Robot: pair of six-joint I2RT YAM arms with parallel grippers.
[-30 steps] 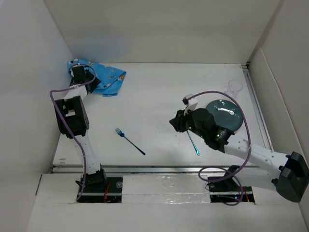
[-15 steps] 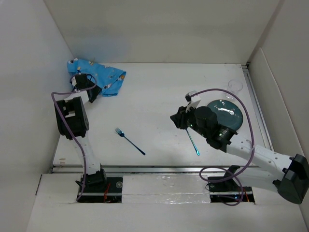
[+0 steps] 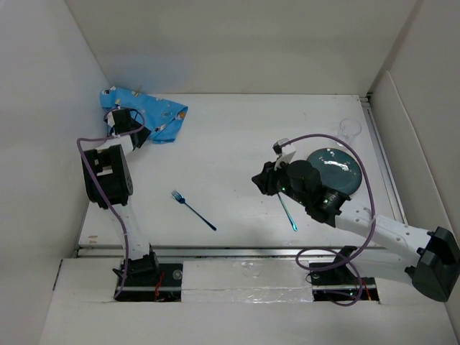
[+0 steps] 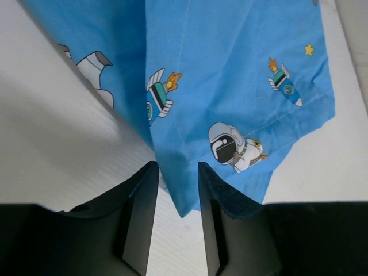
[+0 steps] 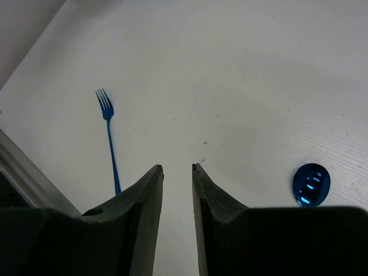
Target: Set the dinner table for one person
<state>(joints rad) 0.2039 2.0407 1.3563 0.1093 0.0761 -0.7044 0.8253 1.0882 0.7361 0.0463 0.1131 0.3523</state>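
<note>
The dinner table is a white tabletop. A crumpled blue cartoon-printed placemat lies at its far left. My left gripper sits at the placemat's near edge. In the left wrist view its jaws stand apart with a corner of the placemat between them, and the left gripper is not pinching it. A blue fork lies near the front. My right gripper hovers open and empty at mid-table, with the blue spoon beside it.
A dark teal plate lies at the right with a clear glass behind it. White walls enclose the table on the left, back and right. In the right wrist view the fork lies left of the right gripper and the spoon's bowl lies right of it.
My left wrist has moved from over the placemat's left part toward its near edge. The right arm has barely shifted.
</note>
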